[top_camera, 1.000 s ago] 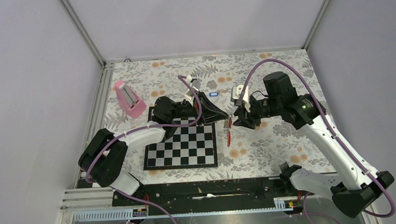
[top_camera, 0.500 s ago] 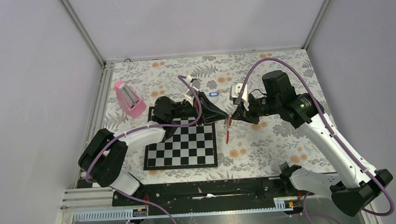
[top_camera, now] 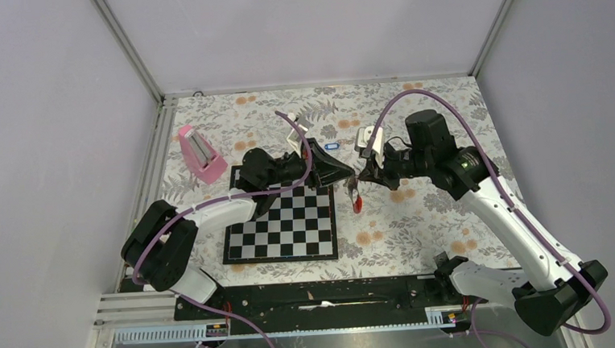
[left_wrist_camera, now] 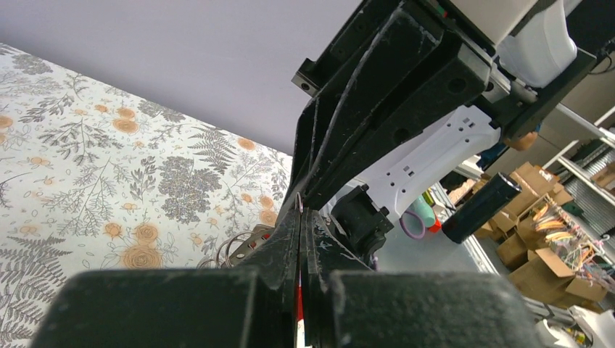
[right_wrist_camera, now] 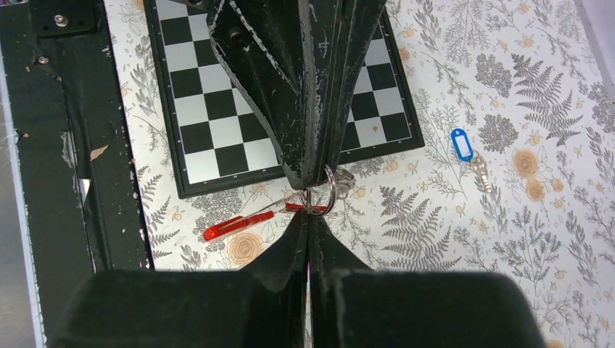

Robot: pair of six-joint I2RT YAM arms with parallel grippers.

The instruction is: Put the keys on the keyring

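My left gripper [top_camera: 349, 174] and right gripper [top_camera: 362, 176] meet tip to tip above the table, right of the chessboard. The left gripper [left_wrist_camera: 300, 214] is shut on the keyring's metal ring. The thin ring [right_wrist_camera: 328, 190] sticks out past its tips. The right gripper [right_wrist_camera: 308, 217] is shut, pinching at the ring's lower edge. The red-tagged key [right_wrist_camera: 230, 227] hangs from the ring and shows as a red streak [top_camera: 358, 205] in the top view. The blue-tagged key [right_wrist_camera: 461, 143] lies on the floral cloth farther back, apart from both grippers.
A chessboard [top_camera: 279, 224] lies under the left arm. A pink wedge block [top_camera: 200, 154] stands at the far left by the metal rail. A black base bar [top_camera: 328, 294] runs along the near edge. The enclosure's walls close in the back and both sides.
The right gripper has shut at the ring. Both grippers have drifted slightly away from the near edge, and the hanging red key has shifted with them.
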